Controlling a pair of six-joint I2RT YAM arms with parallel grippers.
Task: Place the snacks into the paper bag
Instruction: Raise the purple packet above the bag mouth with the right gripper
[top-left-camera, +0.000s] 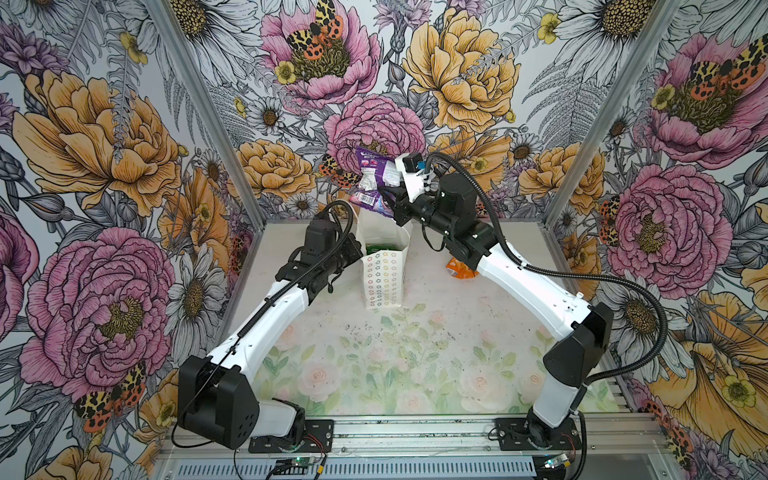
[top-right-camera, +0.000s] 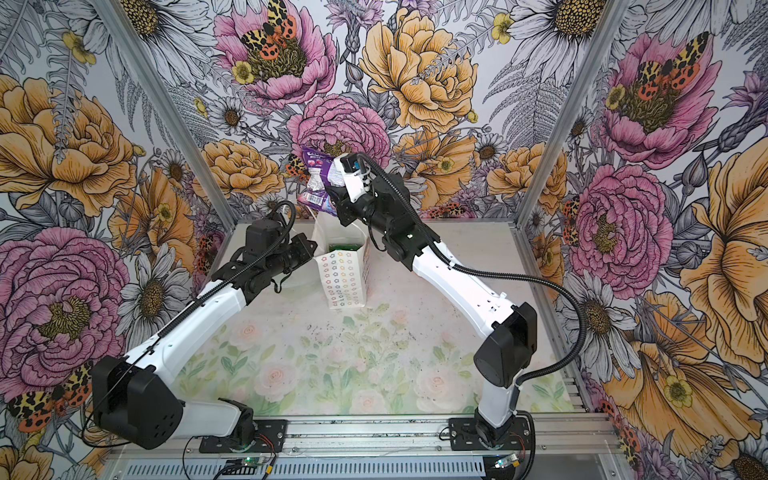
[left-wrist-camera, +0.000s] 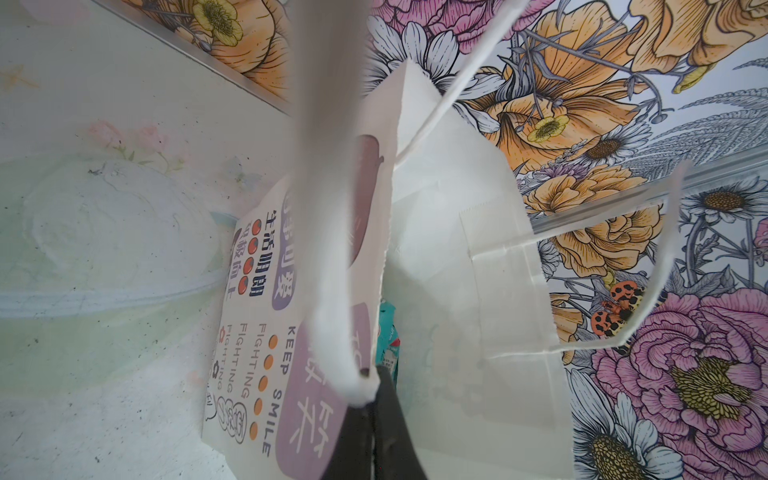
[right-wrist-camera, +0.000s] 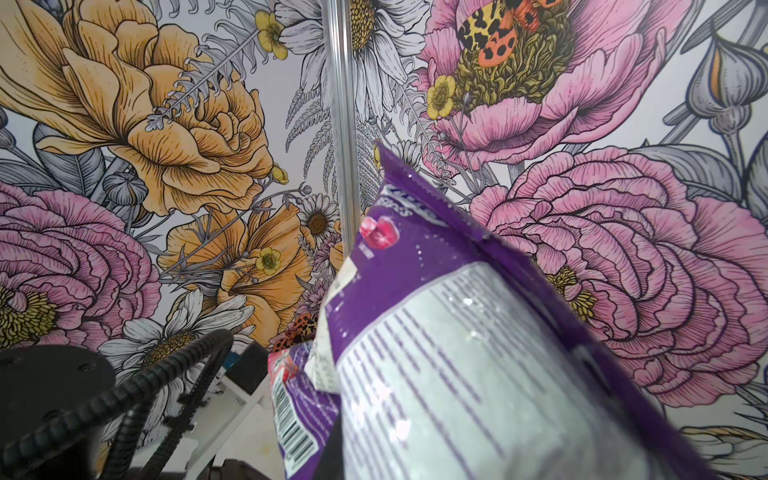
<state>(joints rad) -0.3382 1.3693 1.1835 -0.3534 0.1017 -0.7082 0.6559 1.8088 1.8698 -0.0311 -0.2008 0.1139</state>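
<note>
The white paper bag (top-left-camera: 384, 278) (top-right-camera: 343, 278) stands open at the table's middle back, with flower rings on its side. A green snack (top-left-camera: 380, 246) lies inside it; the left wrist view shows a teal packet (left-wrist-camera: 388, 332) in the bag (left-wrist-camera: 457, 257). My left gripper (top-left-camera: 360, 246) (left-wrist-camera: 372, 386) is at the bag's left rim, shut on its string handle (left-wrist-camera: 332, 257). My right gripper (top-left-camera: 392, 203) (top-right-camera: 338, 203) hovers above the bag's mouth, shut on a purple snack (top-left-camera: 376, 178) (right-wrist-camera: 457, 332), which hides its jaws. An orange snack (top-left-camera: 459, 268) lies behind the right arm.
Floral walls enclose the table on three sides, with metal corner posts (top-left-camera: 208, 108) at the table's back corners. A second string handle (left-wrist-camera: 656, 270) loops off the bag's far rim. A clear lid or dish (left-wrist-camera: 104, 249) lies on the table left of the bag.
</note>
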